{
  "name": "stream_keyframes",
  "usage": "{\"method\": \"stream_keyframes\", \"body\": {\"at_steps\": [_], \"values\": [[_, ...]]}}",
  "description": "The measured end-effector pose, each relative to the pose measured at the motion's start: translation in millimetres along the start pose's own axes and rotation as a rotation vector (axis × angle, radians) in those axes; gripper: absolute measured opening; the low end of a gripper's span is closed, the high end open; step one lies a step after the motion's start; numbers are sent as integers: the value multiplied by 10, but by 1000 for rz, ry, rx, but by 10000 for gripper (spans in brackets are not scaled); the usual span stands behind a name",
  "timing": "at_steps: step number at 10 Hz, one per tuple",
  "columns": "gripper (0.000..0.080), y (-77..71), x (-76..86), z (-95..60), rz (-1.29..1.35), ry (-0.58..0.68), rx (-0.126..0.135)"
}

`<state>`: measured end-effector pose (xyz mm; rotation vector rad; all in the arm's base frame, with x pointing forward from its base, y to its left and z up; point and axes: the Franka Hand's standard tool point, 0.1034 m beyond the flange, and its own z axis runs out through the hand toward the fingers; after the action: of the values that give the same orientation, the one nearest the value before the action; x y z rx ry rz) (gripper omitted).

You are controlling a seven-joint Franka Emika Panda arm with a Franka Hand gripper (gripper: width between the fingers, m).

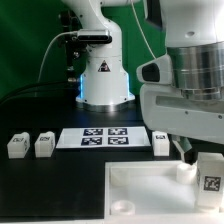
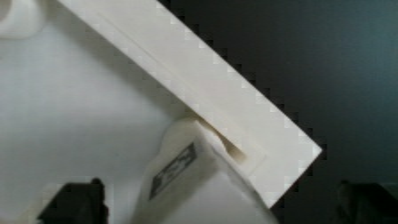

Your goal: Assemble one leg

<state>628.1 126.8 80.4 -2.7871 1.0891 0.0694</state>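
I see the thin flat white marker board (image 1: 102, 138) mid-table. To the exterior view's left of it sit a small white plastic tagged leg (image 1: 17, 145) and a second leg (image 1: 44, 145); a third leg (image 1: 160, 143) sits just right. The large white square panel (image 1: 140, 195) lies in front, with a fourth leg (image 1: 208, 172) seemingly touching its right corner.

I'm working in a robotics lab: the arm's white base (image 1: 104, 75), with a warning sticker (image 1: 102, 68) on it, stands on a black table (image 1: 50, 190) with a green backdrop (image 1: 25, 40) behind. The marker board (image 1: 104, 137) of printed tags lies flat on the table. Loose white legs (image 1: 17, 145) beside it carry tags too.
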Motion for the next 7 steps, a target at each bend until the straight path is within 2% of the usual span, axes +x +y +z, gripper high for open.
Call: {"method": "stream_keyframes", "body": {"at_steps": [1, 2, 3, 4, 5, 7], "values": [[649, 9, 9, 4, -145, 3, -4], [649, 65, 57, 28, -367, 20, -39], [649, 82, 119, 33, -526, 29, -57], [649, 96, 145, 39, -664, 29, -67], [649, 93, 137, 42, -635, 29, -65], [387, 95, 138, 43, -617, 30, -65]]}}
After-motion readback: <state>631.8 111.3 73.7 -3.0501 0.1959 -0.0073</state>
